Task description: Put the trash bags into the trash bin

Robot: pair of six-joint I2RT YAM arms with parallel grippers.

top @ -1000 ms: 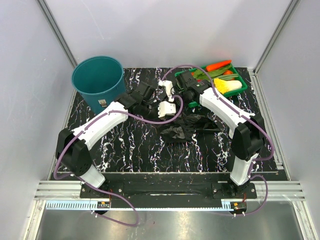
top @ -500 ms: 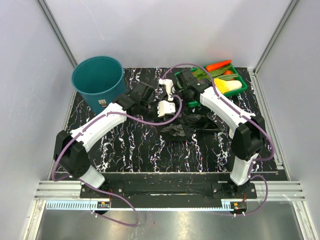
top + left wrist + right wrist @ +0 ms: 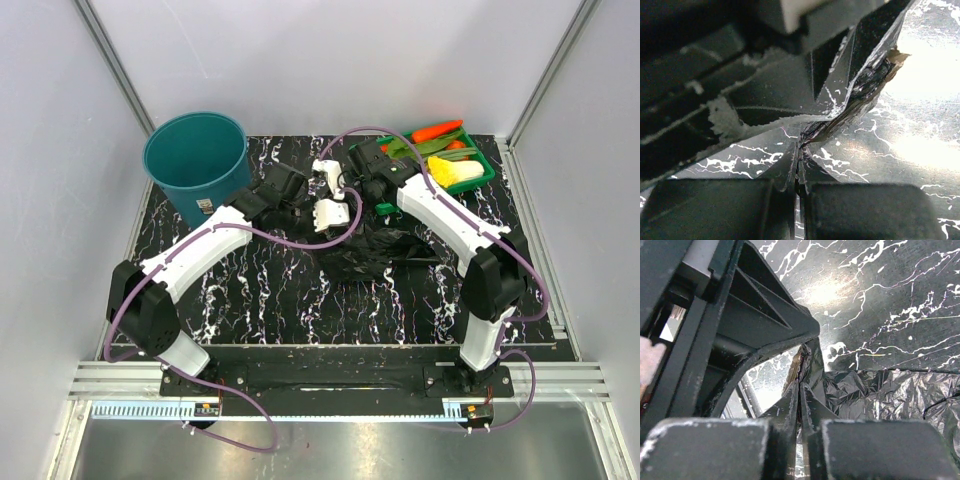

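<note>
The trash bin [image 3: 195,160], a round teal bucket, stands at the back left of the table. A crumpled black trash bag [image 3: 370,250] lies at mid-table, and one part of it is lifted up between both grippers. My left gripper [image 3: 335,202] is shut on a thin fold of the black film [image 3: 860,90], which stretches taut up and to the right. My right gripper [image 3: 347,188] meets it from the right, its jaws shut on the film right beside the left one. In the right wrist view the rest of the bag [image 3: 885,390] lies wrinkled on the table below the right gripper [image 3: 800,385].
A shallow green tray [image 3: 486,177] of vegetables sits at the back right corner. The table top [image 3: 260,290] is black with white veins. White walls with metal posts close in the sides and back. An aluminium rail [image 3: 320,375] runs along the near edge.
My right gripper has closed on the bag's film next to the left gripper. Both wrists have drifted slightly left and back; the left gripper stayed shut.
</note>
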